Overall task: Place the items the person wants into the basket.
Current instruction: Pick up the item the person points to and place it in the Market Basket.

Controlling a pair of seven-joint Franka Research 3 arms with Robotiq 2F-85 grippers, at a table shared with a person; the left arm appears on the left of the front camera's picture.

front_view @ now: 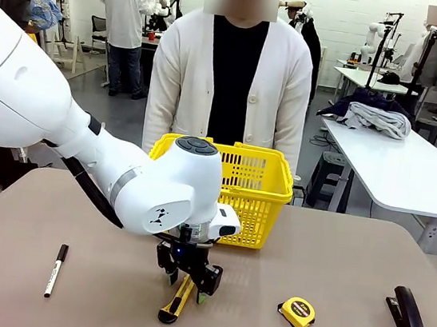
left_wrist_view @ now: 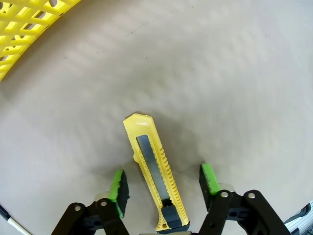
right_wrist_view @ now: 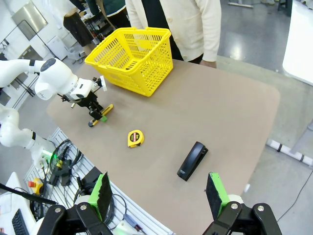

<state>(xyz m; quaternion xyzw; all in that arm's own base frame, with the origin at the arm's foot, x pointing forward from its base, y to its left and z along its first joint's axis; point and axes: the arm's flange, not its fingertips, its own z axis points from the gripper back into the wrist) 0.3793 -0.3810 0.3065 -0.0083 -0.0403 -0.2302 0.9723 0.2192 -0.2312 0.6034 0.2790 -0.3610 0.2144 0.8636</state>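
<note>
The yellow-and-black utility knife lies flat on the table, on the near side in front of the basket. The left gripper stands low over it with its jaws apart, a green pad on each side of the handle and neither touching it. To the left lies a white marker with a black cap. To the right sits a yellow tape measure, and farther right a long black stapler. The person stands behind the basket. The right gripper hangs high above the table, jaws wide and holding nothing.
</note>
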